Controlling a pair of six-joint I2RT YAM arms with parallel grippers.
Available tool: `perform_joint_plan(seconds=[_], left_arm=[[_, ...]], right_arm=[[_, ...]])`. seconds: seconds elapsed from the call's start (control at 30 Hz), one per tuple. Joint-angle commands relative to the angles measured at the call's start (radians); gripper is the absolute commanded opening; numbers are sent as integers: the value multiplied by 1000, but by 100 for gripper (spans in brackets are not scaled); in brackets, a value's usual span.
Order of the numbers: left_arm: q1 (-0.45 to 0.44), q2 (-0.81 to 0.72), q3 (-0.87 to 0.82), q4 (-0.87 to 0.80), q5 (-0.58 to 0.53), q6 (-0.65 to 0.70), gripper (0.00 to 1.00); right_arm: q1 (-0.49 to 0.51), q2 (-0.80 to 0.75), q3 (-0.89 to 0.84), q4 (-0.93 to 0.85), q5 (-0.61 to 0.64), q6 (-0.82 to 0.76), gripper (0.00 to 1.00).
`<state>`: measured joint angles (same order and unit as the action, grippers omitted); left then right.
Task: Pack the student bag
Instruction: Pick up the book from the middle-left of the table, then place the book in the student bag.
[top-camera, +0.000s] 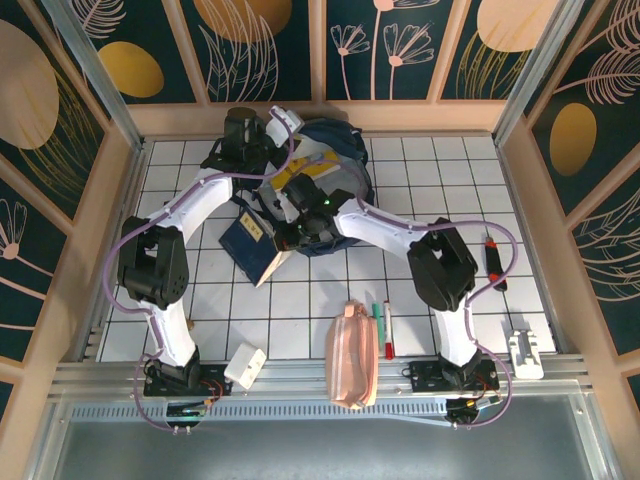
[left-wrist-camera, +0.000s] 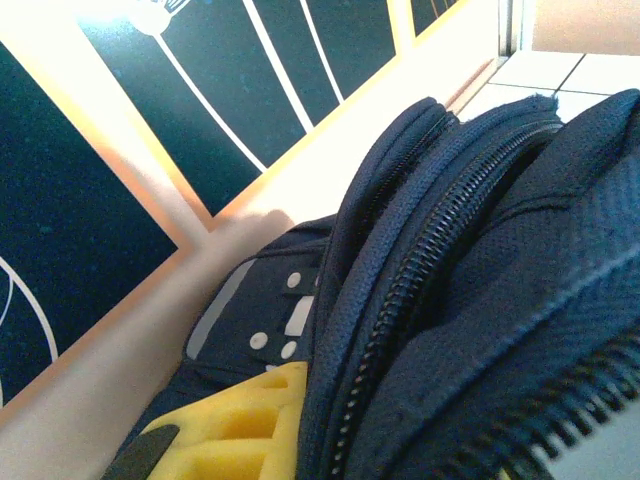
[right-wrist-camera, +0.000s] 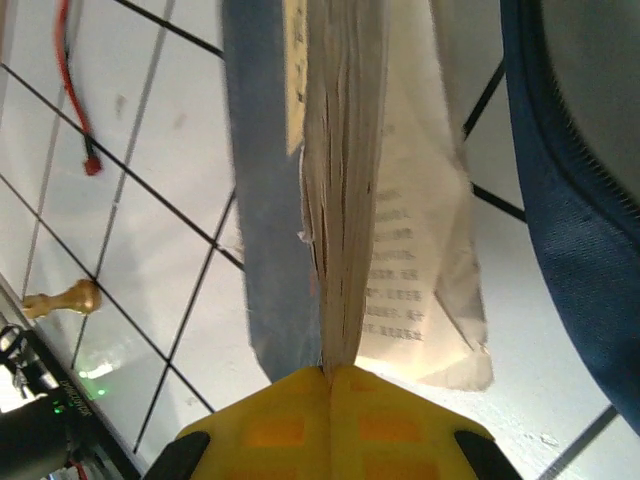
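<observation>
The bag (top-camera: 352, 165) sits at the far middle of the counter (top-camera: 450, 170), a rounded navy bulk of coarse woven fabric; from the left wrist its weave is grainy, its edges are rolled into thick soft folds, and two dark toothed zips (left-wrist-camera: 400, 300) curve along them; a patch with pale dots and bars lies lower on its side. The counter is smooth white tile ruled by thin black lines. Just in front of the bag, touching its near edge, a book (top-camera: 255, 240) stands tilted on the tiles, its cover flat blue and its block of pages tan and ragged-edged; one thin printed page hangs loose and crumpled beside the block. The right claw (right-wrist-camera: 330, 375) is pressed together on the book's pages, its ribbed yellow pads (right-wrist-camera: 270, 430) meeting in a point from which the paper fans out; the blue cover lies to one side of the grip and the bag's rim to the other. The left claw (left-wrist-camera: 285, 425) is at the bag's far left side, drawn nearly closed on a fold of the bag; one yellow pad lies against the fabric and the other is hidden behind it. Near the front edge lies a soft pink ribbed pouch (top-camera: 352, 355), with two slim markers (top-camera: 384, 328) just beside it.
</observation>
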<state>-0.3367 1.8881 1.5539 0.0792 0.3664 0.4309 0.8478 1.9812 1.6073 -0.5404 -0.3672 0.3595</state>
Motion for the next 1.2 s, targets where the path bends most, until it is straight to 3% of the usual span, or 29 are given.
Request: perform_joint_plan(seconds=[0.0, 0.3, 0.47, 0.63, 0.77, 0.83, 1.03, 1.17], left_arm=[[11, -46, -6, 71, -1, 25, 0], [11, -57, -38, 79, 9, 26, 0], [11, -60, -44, 83, 21, 24, 0], [11, -63, -49, 83, 50, 20, 0], [11, -74, -73, 88, 84, 33, 0], [11, -83, -90, 90, 96, 46, 0], [11, -94, -103, 80, 122, 64, 0], [10, -93, -97, 89, 113, 36, 0]], right_arm=[[-17, -77, 61, -89, 51, -42, 0], [-128, -162, 135, -212, 126, -127, 0], [-241, -195, 8, -155, 182, -173, 0], [-361, -173, -146, -34, 154, -205, 0], [-390, -167, -180, -9, 143, -220, 37], [-406, -183, -188, -8, 105, -232, 47], [-458, -135, -90, -116, -43, -408, 60], [-461, -80, -101, -16, -134, -400, 63]])
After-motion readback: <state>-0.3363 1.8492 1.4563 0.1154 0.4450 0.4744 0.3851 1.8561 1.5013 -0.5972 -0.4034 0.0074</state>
